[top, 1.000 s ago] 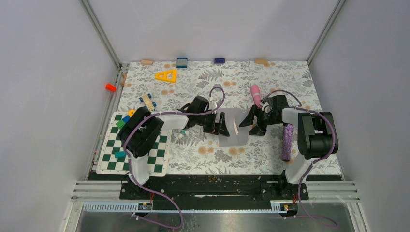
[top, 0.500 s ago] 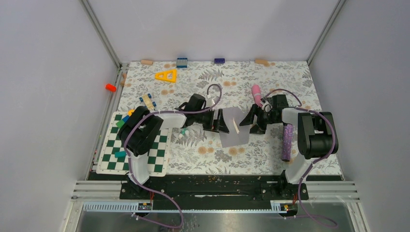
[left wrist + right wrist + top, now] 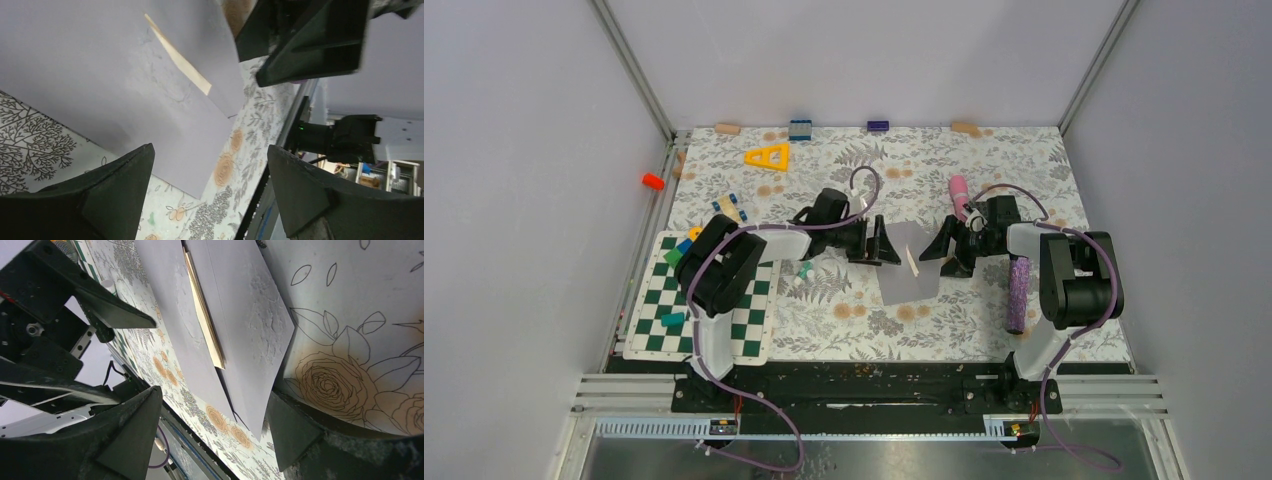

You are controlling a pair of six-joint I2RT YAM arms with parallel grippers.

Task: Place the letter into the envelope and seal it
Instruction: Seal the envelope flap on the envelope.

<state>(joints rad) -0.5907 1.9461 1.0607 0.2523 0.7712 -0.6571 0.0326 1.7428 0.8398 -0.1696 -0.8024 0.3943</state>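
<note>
The grey envelope (image 3: 908, 265) lies flat on the floral table between the two grippers. Only a thin tan edge of the letter (image 3: 913, 263) sticks out from under the flap; it also shows in the left wrist view (image 3: 180, 61) and in the right wrist view (image 3: 204, 315). The flap (image 3: 250, 315) lies partly raised over it on the right side. My left gripper (image 3: 883, 243) is open just left of the envelope's upper part. My right gripper (image 3: 947, 250) is open at the envelope's right edge, its jaws either side of the flap's edge.
A checkerboard (image 3: 704, 310) with small coloured blocks lies at the near left. A purple glittery roller (image 3: 1018, 290) lies by the right arm, and a pink object (image 3: 956, 192) is behind the right gripper. A yellow triangle (image 3: 768, 156) and several blocks sit near the back wall.
My left gripper has moved slightly toward the back of the table. The envelope shifted slightly. The right gripper has stayed in place.
</note>
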